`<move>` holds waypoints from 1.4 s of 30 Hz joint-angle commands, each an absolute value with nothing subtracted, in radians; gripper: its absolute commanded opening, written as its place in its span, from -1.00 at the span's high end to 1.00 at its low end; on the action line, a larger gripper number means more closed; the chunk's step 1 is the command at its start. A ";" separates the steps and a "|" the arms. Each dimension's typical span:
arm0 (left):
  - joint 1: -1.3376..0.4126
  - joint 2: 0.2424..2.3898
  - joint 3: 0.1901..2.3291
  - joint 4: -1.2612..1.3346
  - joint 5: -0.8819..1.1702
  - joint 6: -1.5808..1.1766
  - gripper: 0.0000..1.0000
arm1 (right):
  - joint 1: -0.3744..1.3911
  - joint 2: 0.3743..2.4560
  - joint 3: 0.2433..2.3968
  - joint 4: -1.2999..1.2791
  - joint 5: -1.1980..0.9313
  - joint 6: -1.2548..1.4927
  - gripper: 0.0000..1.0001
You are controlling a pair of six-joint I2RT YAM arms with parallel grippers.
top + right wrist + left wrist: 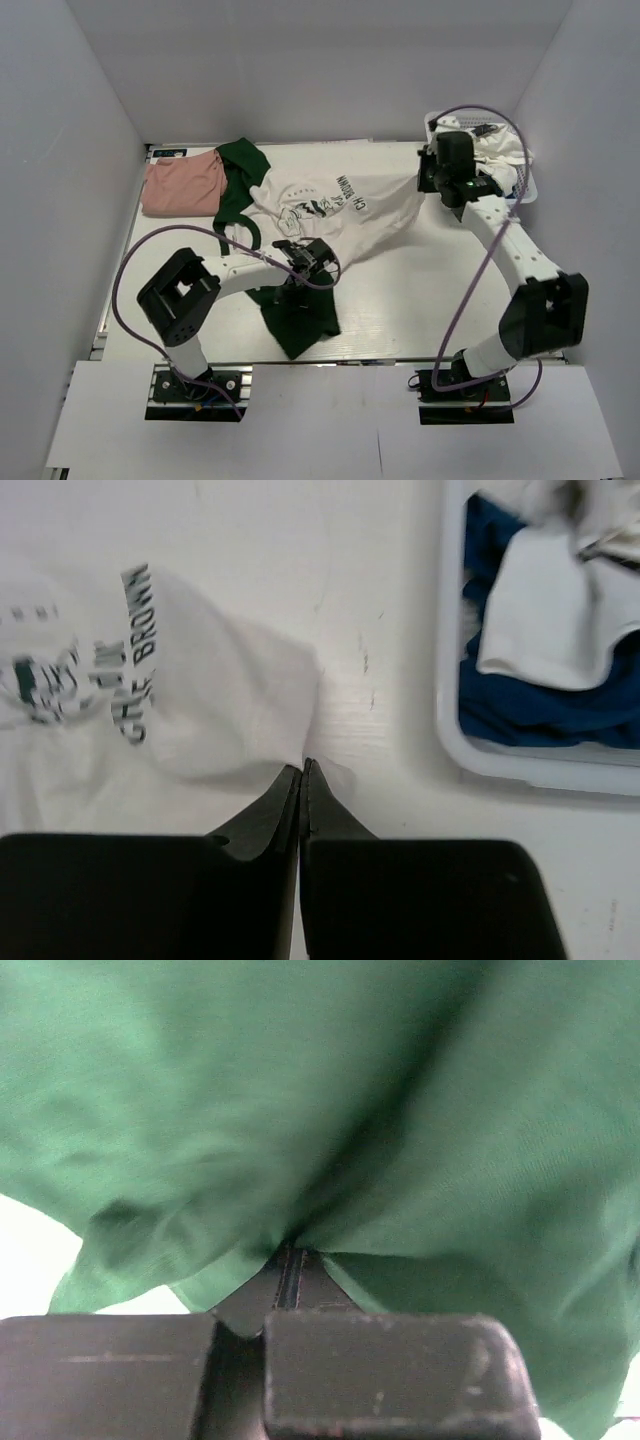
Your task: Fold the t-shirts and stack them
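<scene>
The white t-shirt with dark green sleeves and the Charlie Brown print [335, 205] lies stretched across the middle of the table. My left gripper [303, 262] is shut on its near green sleeve [300, 315]. In the left wrist view that green cloth [300, 1110] fills the frame and gathers into the shut gripper [288, 1260]. My right gripper [428, 182] is shut on the shirt's white edge at the right. The right wrist view shows the white cloth [200, 700] drawn to the closed gripper [302, 770]. A folded salmon-pink t-shirt [180, 186] lies at the back left.
A white plastic basket [524, 186] stands at the back right, close to my right gripper. In the right wrist view its rim [447, 680] holds a royal blue t-shirt [520, 705] and a plain white t-shirt [545, 610]. White walls enclose the table.
</scene>
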State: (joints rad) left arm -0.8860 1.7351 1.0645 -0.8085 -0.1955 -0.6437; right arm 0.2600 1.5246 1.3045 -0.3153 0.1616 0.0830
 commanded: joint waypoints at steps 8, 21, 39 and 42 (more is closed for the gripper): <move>-0.865 1.401 1.240 -1.207 -0.641 -0.867 1.00 | 0.222 1.404 1.443 -0.463 0.292 0.173 1.00; -0.865 1.083 1.600 -1.176 -0.877 -0.680 1.00 | 0.222 1.215 1.606 -0.517 0.201 0.150 1.00; -0.865 0.971 2.008 -0.621 -0.537 -0.176 1.00 | 0.221 0.940 1.881 -0.469 0.244 0.022 1.00; -0.865 1.026 2.083 -0.641 -0.512 -0.158 1.00 | 0.224 0.913 1.878 -0.471 0.252 0.020 1.00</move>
State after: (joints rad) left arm -0.8677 0.9722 2.0430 -0.6811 -0.5873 -0.2146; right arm 0.2249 0.9218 1.8587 -0.5358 0.2142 0.0513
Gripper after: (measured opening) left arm 0.031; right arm 0.016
